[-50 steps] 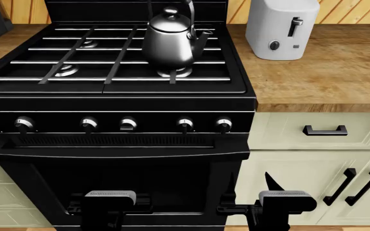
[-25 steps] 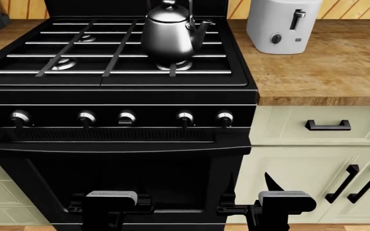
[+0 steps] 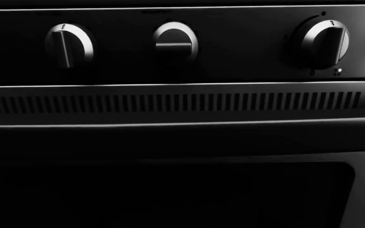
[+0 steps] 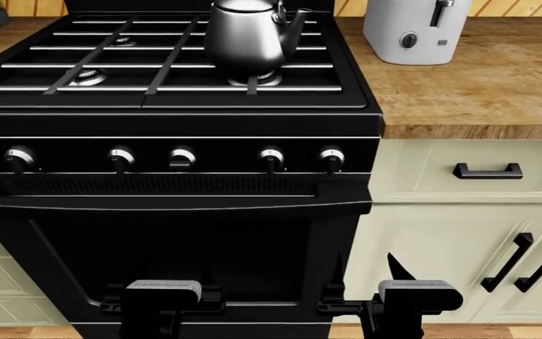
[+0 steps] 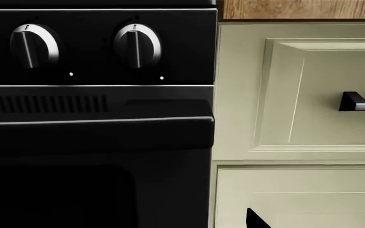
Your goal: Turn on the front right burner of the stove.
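The stove (image 4: 172,212) is being shown as a large glossy black range with black bar grates on top, a row of silver-faced knobs across its front panel and a dark oven door below a slotted vent strip. The front right burner (image 4: 255,76) is being seen as a small silvery ring under the grate bars at the stove's front right corner, and it is being largely covered by a shiny metal kettle (image 4: 245,39) standing on the grate right over it. The two rightmost knobs (image 4: 332,157) on the stove panel are being shown with their grips upright in the right wrist view, each with a small white dot below it. A white toaster (image 4: 412,28) is being shown on the wooden counter (image 4: 459,92) to the right of the stove, above cream cabinets (image 4: 459,233) with black handles. The left gripper (image 4: 161,311) is being held low in front of the oven door, and the right gripper (image 4: 389,304) is being held low beside the stove's right edge, before the cabinets. Nothing is being held or touched by either one; whether their fingers are apart or together cannot be told from these views.
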Tool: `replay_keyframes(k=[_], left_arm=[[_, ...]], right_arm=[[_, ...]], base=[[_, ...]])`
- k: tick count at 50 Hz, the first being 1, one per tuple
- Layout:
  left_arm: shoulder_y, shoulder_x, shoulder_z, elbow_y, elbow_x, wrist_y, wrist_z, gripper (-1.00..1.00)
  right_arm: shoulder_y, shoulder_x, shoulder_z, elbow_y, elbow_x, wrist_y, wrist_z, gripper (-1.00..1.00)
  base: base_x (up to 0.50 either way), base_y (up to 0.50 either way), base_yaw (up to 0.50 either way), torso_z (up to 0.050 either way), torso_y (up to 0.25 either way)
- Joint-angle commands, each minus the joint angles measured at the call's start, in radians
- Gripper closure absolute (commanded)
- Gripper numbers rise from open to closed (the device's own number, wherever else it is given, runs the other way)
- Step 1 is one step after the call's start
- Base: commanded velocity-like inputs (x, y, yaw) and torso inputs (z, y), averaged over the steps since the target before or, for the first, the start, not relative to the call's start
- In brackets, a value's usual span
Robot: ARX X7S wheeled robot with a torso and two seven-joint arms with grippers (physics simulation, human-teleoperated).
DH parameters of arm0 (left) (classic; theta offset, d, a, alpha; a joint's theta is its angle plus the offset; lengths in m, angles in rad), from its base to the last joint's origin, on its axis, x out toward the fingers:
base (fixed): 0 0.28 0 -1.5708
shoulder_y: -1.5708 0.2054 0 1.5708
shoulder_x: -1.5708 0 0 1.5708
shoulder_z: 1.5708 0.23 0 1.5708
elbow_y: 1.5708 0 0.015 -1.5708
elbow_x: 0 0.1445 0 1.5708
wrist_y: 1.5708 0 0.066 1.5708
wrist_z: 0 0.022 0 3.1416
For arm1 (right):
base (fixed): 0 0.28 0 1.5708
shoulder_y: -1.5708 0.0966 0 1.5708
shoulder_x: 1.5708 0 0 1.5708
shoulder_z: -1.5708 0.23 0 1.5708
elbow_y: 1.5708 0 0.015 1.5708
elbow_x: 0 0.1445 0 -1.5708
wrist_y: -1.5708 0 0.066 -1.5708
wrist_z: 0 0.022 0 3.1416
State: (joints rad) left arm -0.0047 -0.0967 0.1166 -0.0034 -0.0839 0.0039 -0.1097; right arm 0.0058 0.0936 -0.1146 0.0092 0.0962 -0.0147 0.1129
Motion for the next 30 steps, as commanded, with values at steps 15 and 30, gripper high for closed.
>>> replay_keyframes(k=[15, 30], left_arm=[[0.0, -0.025, 0.029, 0.005, -0.027, 0.001, -0.025, -1.0], [-0.005, -0.035, 0.04, 0.0, -0.04, -0.001, -0.039, -1.0]], right_arm=[[0.005, 0.024, -0.029, 0.004, 0.022, -0.004, 0.031, -1.0], [0.003, 0.026, -0.03, -0.182, 0.023, 0.133, 0.11, -1.0]], base=[[0.0, 0.0, 0.0, -0.039, 0.0], [0.0, 0.0, 0.0, 0.0, 0.0]])
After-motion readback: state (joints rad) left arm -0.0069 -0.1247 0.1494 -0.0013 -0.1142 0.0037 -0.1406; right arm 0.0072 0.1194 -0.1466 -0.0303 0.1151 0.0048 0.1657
